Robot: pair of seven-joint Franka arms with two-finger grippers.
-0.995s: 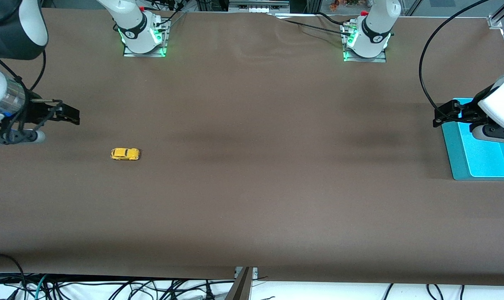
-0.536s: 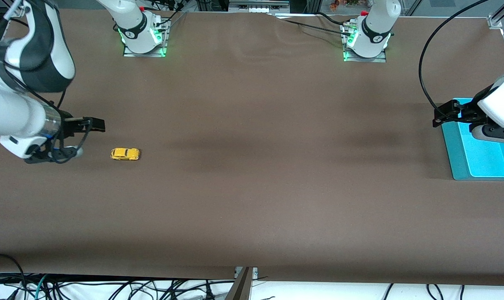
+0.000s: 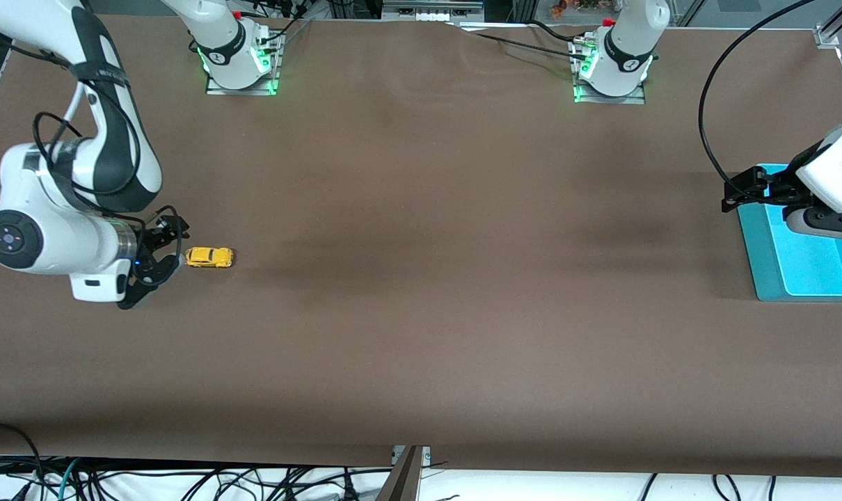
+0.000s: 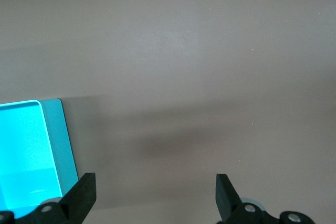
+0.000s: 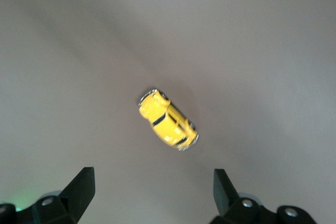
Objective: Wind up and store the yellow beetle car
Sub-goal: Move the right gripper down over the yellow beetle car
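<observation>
Right gripper (image 3: 165, 259) gapes empty beside the car (image 3: 209, 257), which could roll off if a finger nudges it; left gripper (image 3: 741, 193), jaws spread, waits over the tray (image 3: 765, 268)

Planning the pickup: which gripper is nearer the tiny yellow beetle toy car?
Right. The right gripper is beside the yellow beetle toy car, open; the left gripper waits by the turquoise tray.
</observation>
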